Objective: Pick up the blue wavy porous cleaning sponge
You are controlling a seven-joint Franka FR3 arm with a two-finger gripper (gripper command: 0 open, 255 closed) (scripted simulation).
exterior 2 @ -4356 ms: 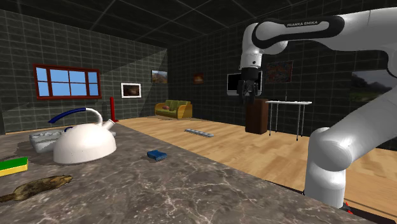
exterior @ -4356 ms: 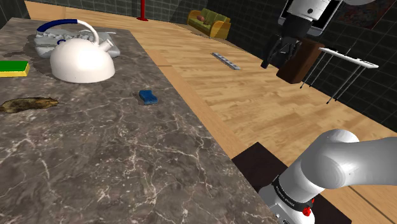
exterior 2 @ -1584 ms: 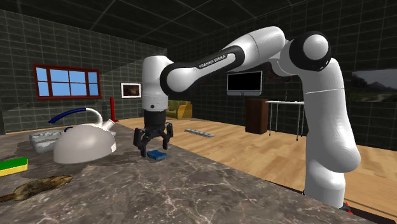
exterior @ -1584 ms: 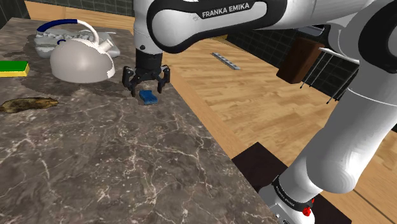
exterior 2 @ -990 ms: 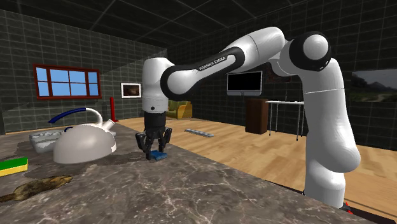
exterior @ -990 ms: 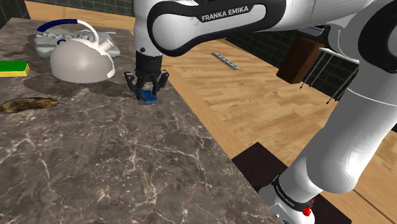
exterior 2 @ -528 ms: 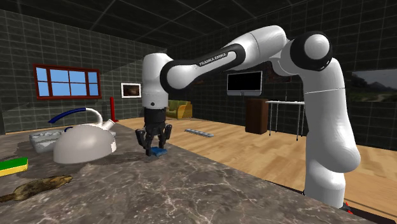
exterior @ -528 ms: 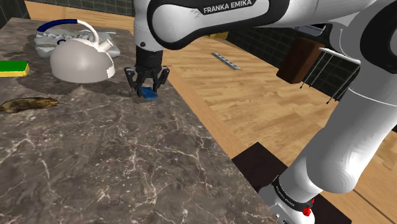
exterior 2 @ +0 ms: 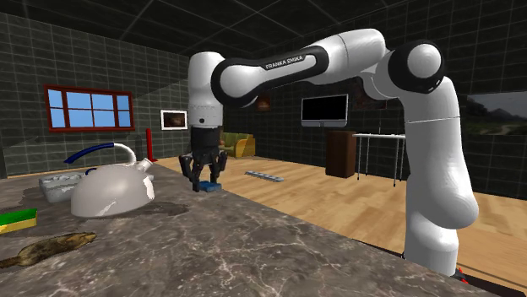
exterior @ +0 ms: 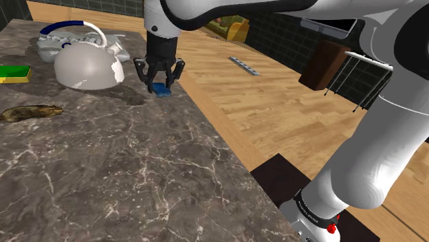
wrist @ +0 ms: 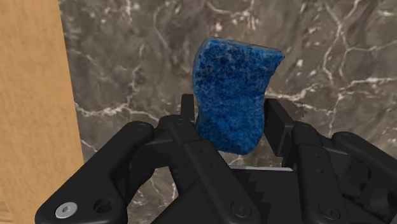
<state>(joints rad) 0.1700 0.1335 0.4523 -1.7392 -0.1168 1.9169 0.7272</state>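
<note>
Gripper (exterior: 160, 87) is closed on the blue sponge (exterior: 163, 91), 1 finger each side, pinching across the narrow width. In the wrist view the sponge (wrist: 234, 95) sits between the fingers (wrist: 278, 124) and sticks out well past the tips, wavy edge showing. The grip is near the fingertips, so most of the body hangs free. Porous = soft, so the pads prob bite in a bit, good for hold.

Position: sponge hangs above the marble counter (exterior: 103, 179), near the edge by the wood floor (exterior: 275, 103). Its shadow sits apart from it, so I read it as off the surface, not dragging. The 2nd ext view agrees: sponge (exterior 2: 210, 188) is under the hand, clear of the top.

Hand points straight down, which makes sense for a flat item on a flat top w/ the white kettle (exterior: 88, 65) just beside it. Green/yellow sponge (exterior: 14, 71) and the brown lump (exterior: 31, 111) are well apart, no clash.

Status est: pick basically done. Risk: a sideways jerk could twist the sponge in the pinch.
</note>
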